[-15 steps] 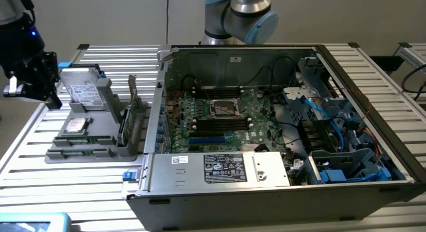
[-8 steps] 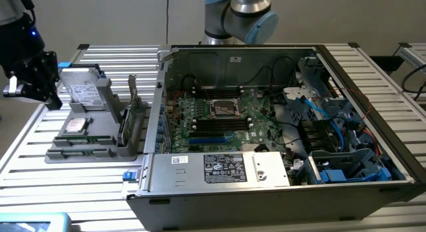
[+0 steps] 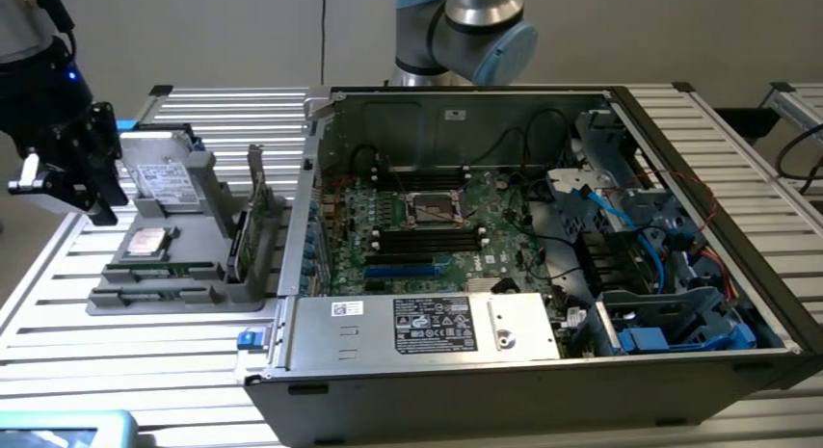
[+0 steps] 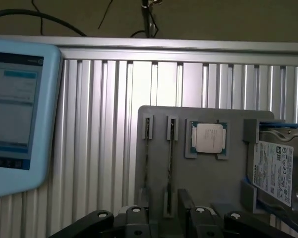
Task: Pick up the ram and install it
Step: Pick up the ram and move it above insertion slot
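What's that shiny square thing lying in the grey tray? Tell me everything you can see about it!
It is a square computer chip with a silvery metal lid in the middle and a thin green edge around it. It lies flat, lid up, in a shallow pocket of the grey holder, with raised grey corners around it. A hard drive sits beside it, apart. Only the holder touches it.

computer case 1 | tray 1 | ram 2 | processor 1 | hard drive 1 | tablet 1
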You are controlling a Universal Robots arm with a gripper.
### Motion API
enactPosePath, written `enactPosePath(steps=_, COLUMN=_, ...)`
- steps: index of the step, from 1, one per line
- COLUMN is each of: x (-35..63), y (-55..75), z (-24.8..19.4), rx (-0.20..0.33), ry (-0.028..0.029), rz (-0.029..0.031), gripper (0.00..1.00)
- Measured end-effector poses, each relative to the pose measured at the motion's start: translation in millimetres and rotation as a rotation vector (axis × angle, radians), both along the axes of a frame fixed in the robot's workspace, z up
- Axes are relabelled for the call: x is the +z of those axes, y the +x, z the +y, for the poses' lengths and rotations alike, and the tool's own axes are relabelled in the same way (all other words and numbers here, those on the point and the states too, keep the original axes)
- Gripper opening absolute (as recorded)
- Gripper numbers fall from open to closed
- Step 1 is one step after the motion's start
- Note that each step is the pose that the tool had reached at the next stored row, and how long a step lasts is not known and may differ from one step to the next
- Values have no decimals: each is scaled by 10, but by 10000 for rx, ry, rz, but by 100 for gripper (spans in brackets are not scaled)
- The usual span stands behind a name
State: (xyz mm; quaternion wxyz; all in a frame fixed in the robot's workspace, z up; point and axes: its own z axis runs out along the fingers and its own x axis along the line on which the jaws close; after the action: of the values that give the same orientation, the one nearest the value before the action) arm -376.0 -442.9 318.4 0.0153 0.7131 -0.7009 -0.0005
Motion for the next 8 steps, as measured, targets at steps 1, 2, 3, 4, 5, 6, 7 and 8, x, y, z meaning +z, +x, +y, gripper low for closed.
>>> enactPosePath(steps=1, x=-18, y=7, z=-3, rx=3, ry=0, rz=-1, gripper=36)
enactPosePath(steps=2, x=-36, y=17, z=-8, rx=6, ry=0, rz=-1, gripper=36)
enactPosePath(steps=3, x=-54, y=28, z=-16, rx=8, ry=0, rz=-1, gripper=36)
enactPosePath(steps=4, x=-72, y=40, z=-31, rx=8, ry=0, rz=-1, gripper=36)
enactPosePath(steps=5, x=-90, y=52, z=-46, rx=9, ry=0, rz=-1, gripper=36)
enactPosePath(steps=6, x=-108, y=61, z=-59, rx=8, ry=0, rz=0, gripper=36)
enactPosePath(steps=7, x=-127, y=68, z=-71, rx=8, ry=0, rz=0, gripper=36)
enactPosePath(steps=8, x=-146, y=75, z=-81, rx=8, ry=1, rz=-1, gripper=36)
